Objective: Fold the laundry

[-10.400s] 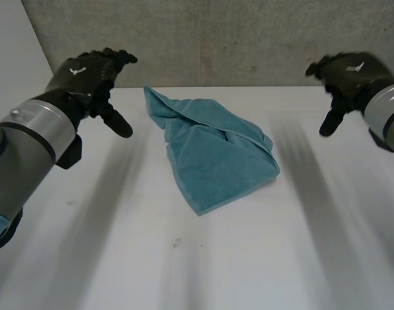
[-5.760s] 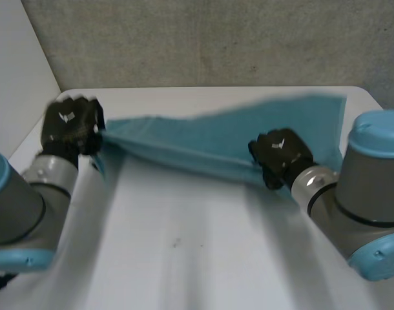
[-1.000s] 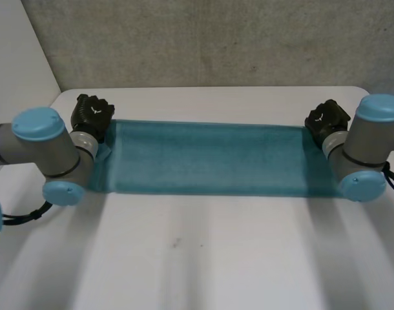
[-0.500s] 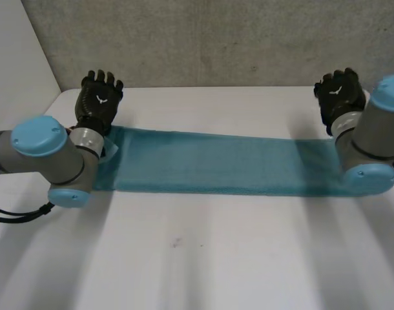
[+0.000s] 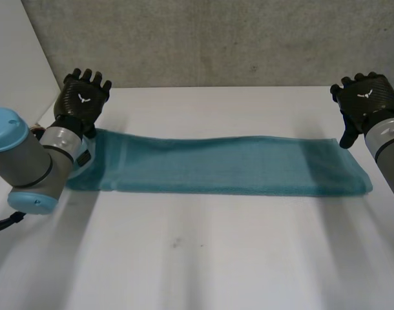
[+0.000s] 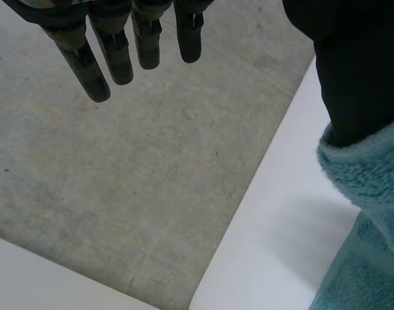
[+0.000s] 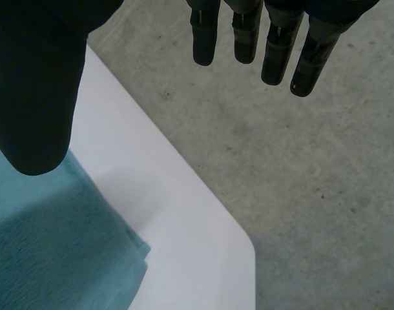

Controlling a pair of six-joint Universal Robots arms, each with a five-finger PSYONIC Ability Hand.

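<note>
A teal towel (image 5: 223, 165) lies flat on the white table (image 5: 203, 258) as one long folded strip running from side to side. My left hand (image 5: 84, 97) hangs just above its left end, fingers (image 6: 113, 51) straight and holding nothing; the towel's left end (image 6: 365, 194) lies over its thumb. Above the right end, my right hand (image 5: 365, 100) is open too, its fingers (image 7: 248, 39) spread. The towel's right corner (image 7: 68, 245) lies below that thumb.
A grey concrete floor (image 5: 216, 39) begins beyond the table's far edge. The table's far right corner (image 7: 242, 239) is close to my right hand. White table surface stretches in front of the towel.
Both hands let go of the towel's far corners and opened. They sank a little and drew outward and back. The towel settled flat.
</note>
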